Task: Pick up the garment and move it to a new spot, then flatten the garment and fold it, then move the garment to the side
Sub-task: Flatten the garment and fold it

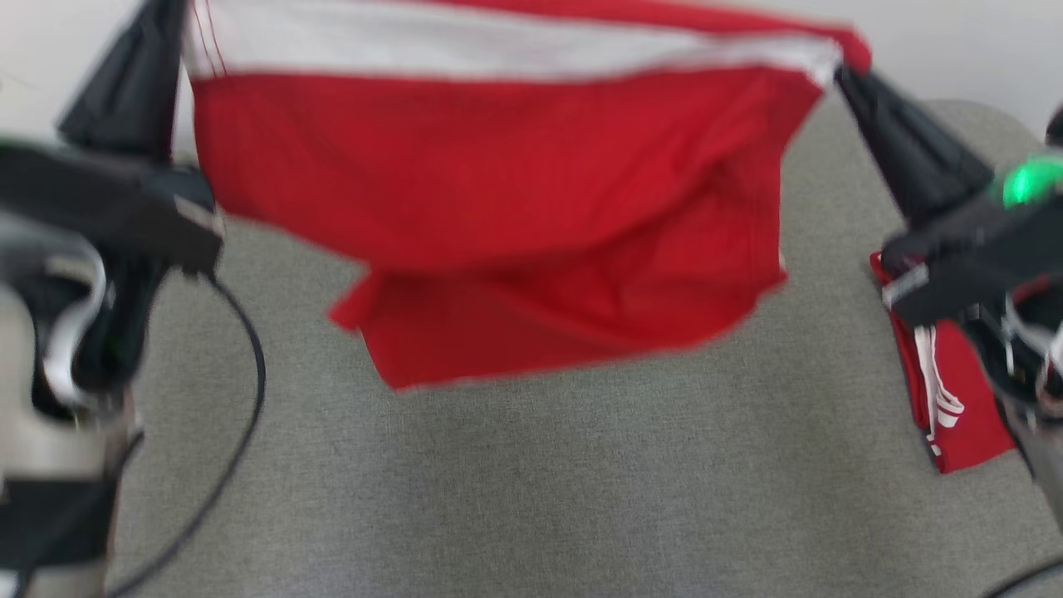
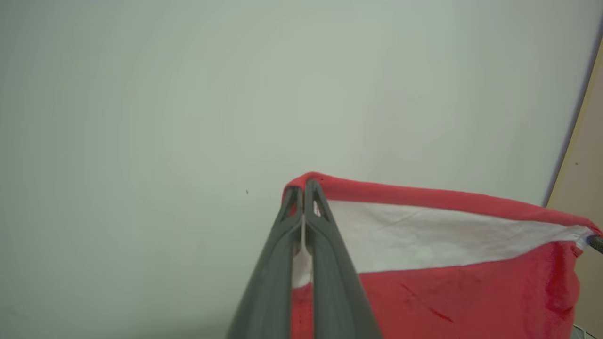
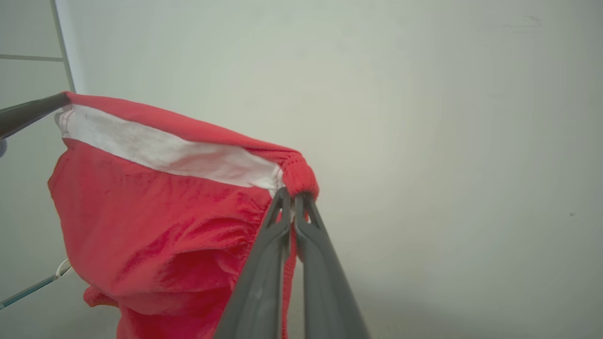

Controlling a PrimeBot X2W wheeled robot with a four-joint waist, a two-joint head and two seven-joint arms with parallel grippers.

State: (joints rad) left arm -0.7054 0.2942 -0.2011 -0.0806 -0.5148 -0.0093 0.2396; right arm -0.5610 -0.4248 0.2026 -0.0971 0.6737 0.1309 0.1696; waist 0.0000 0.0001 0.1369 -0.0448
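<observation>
The red garment (image 1: 498, 183) is held stretched across the upper frame, pinched by the left gripper (image 2: 304, 193) and the right gripper (image 3: 293, 197).

The head view is blurred only at the arms and the held garment: the red garment (image 1: 498, 183) has smeared edges, and a green lamp (image 1: 1032, 181) blooms at the right. Both wrist views are sharp and softly, evenly lit, the pale wall (image 2: 141, 117) dimming toward the bottom.
</observation>
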